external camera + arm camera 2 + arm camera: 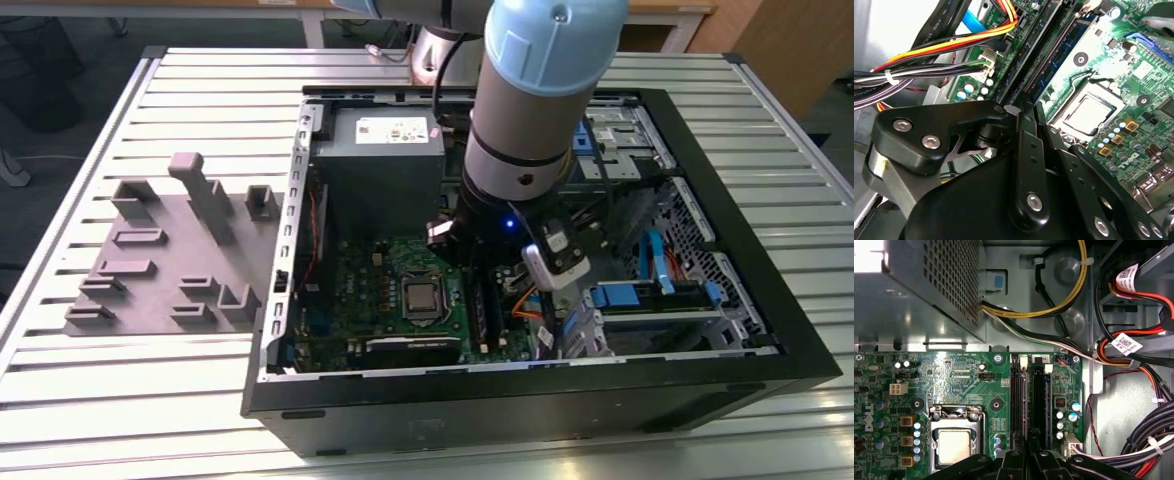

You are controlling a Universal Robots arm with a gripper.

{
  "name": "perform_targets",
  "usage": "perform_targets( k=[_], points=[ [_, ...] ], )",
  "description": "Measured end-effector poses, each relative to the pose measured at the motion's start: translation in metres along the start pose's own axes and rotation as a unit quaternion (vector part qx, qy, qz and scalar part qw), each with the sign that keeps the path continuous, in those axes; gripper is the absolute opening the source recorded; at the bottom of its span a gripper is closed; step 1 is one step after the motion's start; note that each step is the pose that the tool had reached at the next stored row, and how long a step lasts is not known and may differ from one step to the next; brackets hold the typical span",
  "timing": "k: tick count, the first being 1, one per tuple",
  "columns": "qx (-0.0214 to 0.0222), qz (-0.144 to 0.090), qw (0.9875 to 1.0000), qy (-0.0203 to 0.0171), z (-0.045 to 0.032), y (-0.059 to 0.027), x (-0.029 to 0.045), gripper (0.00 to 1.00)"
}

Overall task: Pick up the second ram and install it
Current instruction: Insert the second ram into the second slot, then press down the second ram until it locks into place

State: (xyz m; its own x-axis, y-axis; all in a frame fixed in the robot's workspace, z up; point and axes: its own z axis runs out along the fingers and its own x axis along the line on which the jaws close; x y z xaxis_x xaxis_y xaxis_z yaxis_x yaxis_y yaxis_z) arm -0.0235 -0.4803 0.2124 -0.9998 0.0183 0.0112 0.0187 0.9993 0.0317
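Exterior view places the arm (pixel 534 90) reaching down into an open computer case (pixel 534 385) that lies on a slatted table (pixel 120 400). Its lower end hangs over the board between the processor (pixel 423 297) and a bundle of orange and blue cables. A grey tray (pixel 147 270) lies on the table at the exterior view's left, well apart from the arm, and a grey power supply box (pixel 380 160) sits in the case behind the board.

Both wrist views look in close. In the second wrist view the gripper (pixel 1021 107) has its fingers drawn together, tips right at the near end of the long black slots (pixel 1041 45). The second ram (pixel 1061 47), a thin blue stick, stands upright in the slot on the processor's side. I cannot tell whether the tips pinch it or only meet it, since the black linkage blocks that spot. Bundled wires (pixel 929 60) run just beside the slots. In the first wrist view, the stick appears edge-on and the slots run down under the linkage.
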Motion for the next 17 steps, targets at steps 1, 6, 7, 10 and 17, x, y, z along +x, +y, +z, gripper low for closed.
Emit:
perform_targets(
  k=[1,6,7,10,17],
  points=[
    [0.0,0.0,1.0,0.0,0.0006,0.0,0.0,0.14],
    [0.0003,0.0,1.0,0.0001,0.0023,-0.0002,0.0,0.14],
    [0.0002,0.0,1.0,0.0001,0.0023,-0.0001,0.0,0.14],
    [0.0,0.0,1.0,0.0,0.0017,0.0,0.0,0.14],
    [0.0001,-0.004,1.0,0.0002,0.0001,-0.0001,0.0001,0.14]
  ],
)
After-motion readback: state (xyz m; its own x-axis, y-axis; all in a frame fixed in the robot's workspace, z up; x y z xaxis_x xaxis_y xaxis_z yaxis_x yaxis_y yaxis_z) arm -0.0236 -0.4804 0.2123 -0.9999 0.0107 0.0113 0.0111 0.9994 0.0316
